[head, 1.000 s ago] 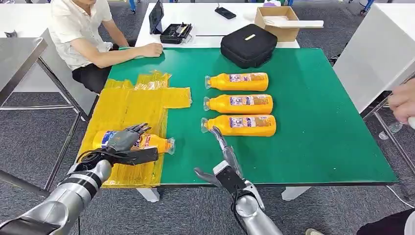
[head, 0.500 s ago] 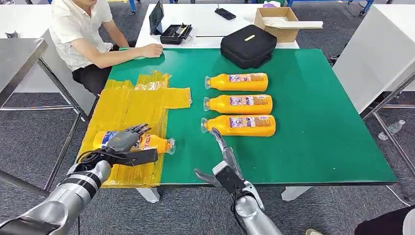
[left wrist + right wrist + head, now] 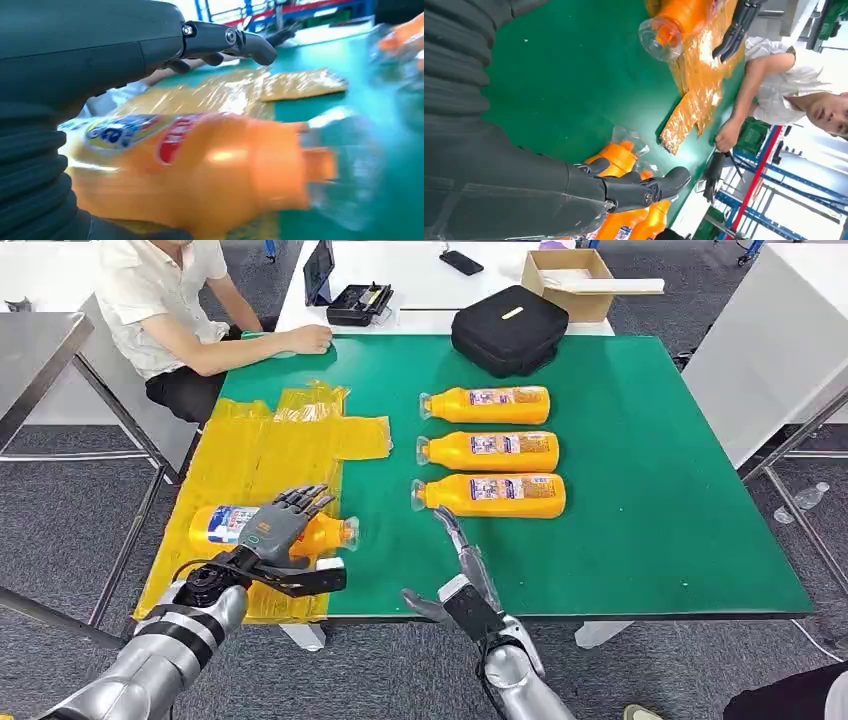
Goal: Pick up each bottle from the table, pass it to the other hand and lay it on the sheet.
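An orange bottle lies on its side on the yellow sheet, cap towards the green table. My left hand hovers just over it with fingers spread and straight; in the left wrist view the fingers stand clear above the bottle. Three more orange bottles lie in a column on the table: far, middle, near. My right hand is open at the front edge, fingers pointing at the near bottle's cap, apart from it.
A person sits at the far left corner with a hand resting on the table. A black case lies at the table's far edge. Behind it stands a white table with a cardboard box.
My left hand has lifted off the bottle on the sheet and drifted slightly right. A person's hand at the right edge has gone from view. My right hand barely moved.
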Robot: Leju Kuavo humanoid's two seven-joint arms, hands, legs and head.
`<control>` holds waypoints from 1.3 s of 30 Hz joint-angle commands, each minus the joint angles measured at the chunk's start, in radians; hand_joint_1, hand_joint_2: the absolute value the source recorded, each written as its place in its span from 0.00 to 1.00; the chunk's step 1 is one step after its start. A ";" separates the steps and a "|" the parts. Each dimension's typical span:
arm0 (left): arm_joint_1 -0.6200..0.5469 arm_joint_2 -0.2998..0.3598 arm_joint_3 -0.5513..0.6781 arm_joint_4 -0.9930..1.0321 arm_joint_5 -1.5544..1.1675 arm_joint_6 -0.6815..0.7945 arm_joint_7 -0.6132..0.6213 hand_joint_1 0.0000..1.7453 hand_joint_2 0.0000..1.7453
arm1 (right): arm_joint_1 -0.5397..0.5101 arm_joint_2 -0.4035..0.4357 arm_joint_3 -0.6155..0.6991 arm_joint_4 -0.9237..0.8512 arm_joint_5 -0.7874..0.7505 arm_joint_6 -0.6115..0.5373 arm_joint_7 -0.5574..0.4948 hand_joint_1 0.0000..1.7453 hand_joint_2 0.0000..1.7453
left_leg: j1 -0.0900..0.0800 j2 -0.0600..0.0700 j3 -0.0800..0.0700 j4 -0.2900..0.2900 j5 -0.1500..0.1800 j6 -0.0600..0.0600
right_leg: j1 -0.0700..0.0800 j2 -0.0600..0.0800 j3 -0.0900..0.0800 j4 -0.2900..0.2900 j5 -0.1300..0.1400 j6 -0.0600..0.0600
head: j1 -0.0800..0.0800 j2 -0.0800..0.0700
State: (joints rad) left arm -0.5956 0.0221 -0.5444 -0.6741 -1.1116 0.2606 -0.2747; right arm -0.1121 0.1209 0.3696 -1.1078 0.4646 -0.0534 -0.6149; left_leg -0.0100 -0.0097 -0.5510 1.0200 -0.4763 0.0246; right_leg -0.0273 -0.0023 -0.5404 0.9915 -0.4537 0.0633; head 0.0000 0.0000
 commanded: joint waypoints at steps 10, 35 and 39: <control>-0.006 -0.002 -0.056 -0.043 -0.021 0.040 0.008 0.00 1.00 | -0.015 0.000 -0.024 0.012 0.006 0.002 0.006 0.00 1.00 | 0.004 0.001 -0.005 0.001 0.001 -0.002 | 0.004 0.000 -0.004 -0.001 0.002 -0.004 | 0.000 0.000; 0.409 -0.157 -0.090 -0.782 0.625 -0.046 -0.289 0.00 1.00 | -0.019 -0.084 -0.039 -0.180 0.477 -0.562 0.086 0.00 1.00 | 0.001 0.002 -0.006 0.001 0.000 -0.001 | 0.001 0.001 -0.006 -0.001 0.001 -0.002 | 0.000 0.000; 0.415 -0.155 -0.091 -0.788 0.632 -0.050 -0.291 0.00 1.00 | -0.018 -0.087 -0.039 -0.178 0.475 -0.557 0.086 0.00 1.00 | 0.001 0.000 -0.007 0.000 0.000 -0.001 | 0.001 -0.001 -0.006 -0.001 0.001 -0.003 | 0.000 0.000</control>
State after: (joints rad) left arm -0.2131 -0.1270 -0.6005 -1.3818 -0.5046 0.2304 -0.5623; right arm -0.0958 0.0870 0.3365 -1.2860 0.9400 -0.5932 -0.5363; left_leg -0.0106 -0.0102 -0.5566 1.0200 -0.4770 0.0253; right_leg -0.0275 -0.0027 -0.5461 0.9903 -0.4537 0.0634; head 0.0004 0.0000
